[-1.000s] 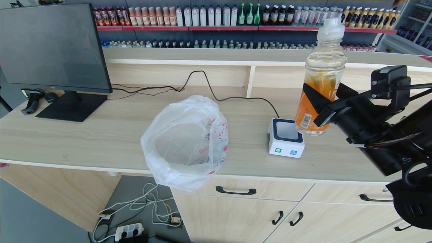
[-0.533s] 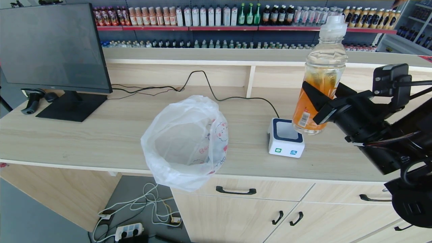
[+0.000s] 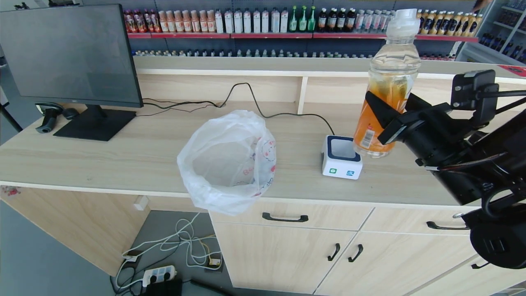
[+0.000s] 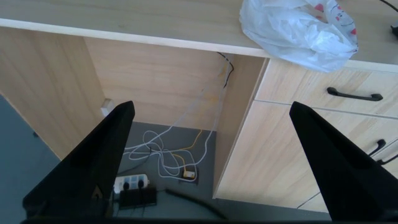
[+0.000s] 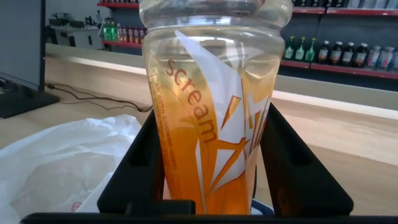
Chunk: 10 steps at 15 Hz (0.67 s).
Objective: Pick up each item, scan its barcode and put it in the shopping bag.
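A clear bottle of orange drink (image 3: 385, 94) with a white cap is held upright in my right gripper (image 3: 392, 117), which is shut on its lower half. The bottle (image 5: 214, 118) hangs just right of the white barcode scanner (image 3: 341, 163), its barcode facing the scanner's side. The open white shopping bag (image 3: 228, 160) sits at the counter's front edge, left of the scanner. My left gripper (image 4: 208, 155) is open, low and in front of the counter, with nothing between its fingers; the bag (image 4: 301, 31) lies above it.
A monitor (image 3: 70, 57) and a handheld scanner (image 3: 48, 115) stand at the counter's left. A black cable (image 3: 263, 107) runs from the scanner to the back. Drawers with black handles (image 3: 284, 218) lie below the counter; cables and a power strip (image 3: 158, 273) are on the floor.
The head camera has shifted, moving the whole scene. The right gripper has carried the bottle slightly up and left, closer to the scanner.
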{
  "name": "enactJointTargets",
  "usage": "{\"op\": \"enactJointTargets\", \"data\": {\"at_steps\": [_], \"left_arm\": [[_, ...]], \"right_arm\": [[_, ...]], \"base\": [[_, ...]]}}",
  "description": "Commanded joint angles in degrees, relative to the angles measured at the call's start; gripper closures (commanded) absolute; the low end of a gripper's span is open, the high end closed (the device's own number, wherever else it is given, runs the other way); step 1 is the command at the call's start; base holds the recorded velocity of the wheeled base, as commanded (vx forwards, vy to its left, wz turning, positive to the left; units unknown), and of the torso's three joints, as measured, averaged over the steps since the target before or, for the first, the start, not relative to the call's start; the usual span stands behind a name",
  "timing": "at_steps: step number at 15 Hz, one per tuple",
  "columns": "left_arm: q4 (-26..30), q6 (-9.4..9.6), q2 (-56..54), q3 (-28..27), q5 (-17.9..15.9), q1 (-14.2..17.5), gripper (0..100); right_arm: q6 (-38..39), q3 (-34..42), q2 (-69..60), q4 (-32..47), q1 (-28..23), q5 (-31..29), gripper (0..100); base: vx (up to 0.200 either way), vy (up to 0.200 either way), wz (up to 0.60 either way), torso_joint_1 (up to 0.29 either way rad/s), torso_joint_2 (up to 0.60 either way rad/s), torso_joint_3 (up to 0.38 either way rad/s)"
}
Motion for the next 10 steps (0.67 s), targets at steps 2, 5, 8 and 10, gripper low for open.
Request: {"op": "enactJointTargets", "data": {"at_steps": [2,5,8,10], "left_arm": [[0.0,0.0,0.0,0.0,0.0,0.0,0],[0.0,0.0,0.0,0.0,0.0,0.0,0],[0.0,0.0,0.0,0.0,0.0,0.0,0],[0.0,0.0,0.0,0.0,0.0,0.0,0]], "right_arm": [[-0.1,-0.1,0.4,-0.3,0.1,0.0,100],[-0.1,-0.2,0.4,-0.3,0.1,0.0,100],[-0.1,-0.4,0.8,-0.3,0.1,0.0,100],[-0.1,-0.5,0.9,-0.3,0.1,0.0,100]], "base": [[0.0,0.0,0.0,0.0,0.0,0.0],[0.0,0.0,0.0,0.0,0.0,0.0],[0.0,0.0,0.6,0.001,0.0,0.002],[0.0,0.0,0.6,-0.002,0.0,0.002]]}}
